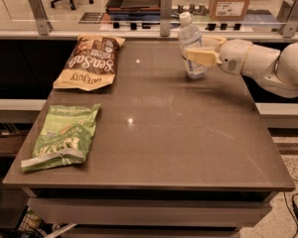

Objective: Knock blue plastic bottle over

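The blue plastic bottle (189, 35), clear with a white cap, stands at the far right of the table and leans slightly to the left. My gripper (196, 49) reaches in from the right at the bottle's mid-height. Its jaws are shut against the bottle. One cream finger (200, 57) crosses the bottle's front, touching it, and the other is behind it. The white arm (268, 66) extends off to the right.
A brown chip bag (91, 61) lies at the far left of the table (188, 148). A green chip bag (64, 135) lies at the near left. A rail with metal posts (165, 6) runs behind the table's far edge.
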Motion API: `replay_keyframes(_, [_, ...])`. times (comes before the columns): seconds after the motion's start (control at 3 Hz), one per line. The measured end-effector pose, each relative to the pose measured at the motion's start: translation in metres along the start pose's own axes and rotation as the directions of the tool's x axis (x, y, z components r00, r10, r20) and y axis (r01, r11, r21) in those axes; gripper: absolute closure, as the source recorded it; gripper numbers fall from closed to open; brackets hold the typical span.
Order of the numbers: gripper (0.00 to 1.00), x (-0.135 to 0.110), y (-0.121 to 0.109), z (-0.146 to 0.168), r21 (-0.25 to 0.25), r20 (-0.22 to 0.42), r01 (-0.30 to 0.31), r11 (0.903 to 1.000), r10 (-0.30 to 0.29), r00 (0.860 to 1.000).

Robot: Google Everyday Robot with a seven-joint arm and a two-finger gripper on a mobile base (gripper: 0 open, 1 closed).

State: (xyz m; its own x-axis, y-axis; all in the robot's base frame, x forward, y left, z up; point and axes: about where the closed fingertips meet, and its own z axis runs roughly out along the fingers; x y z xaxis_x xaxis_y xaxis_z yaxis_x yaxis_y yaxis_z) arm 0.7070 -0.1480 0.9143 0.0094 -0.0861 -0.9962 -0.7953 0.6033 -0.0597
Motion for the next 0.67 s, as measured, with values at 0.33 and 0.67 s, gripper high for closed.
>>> replay_keyframes(0.33, [1.0,0.0,0.0,0.0,0.0,0.0,0.0,1.0,0.0,1.0])
replay_keyframes(0.67, [1.0,-0.01,0.003,-0.004,-0.002,-0.033,0.023,0.9997,-0.024,0.999])
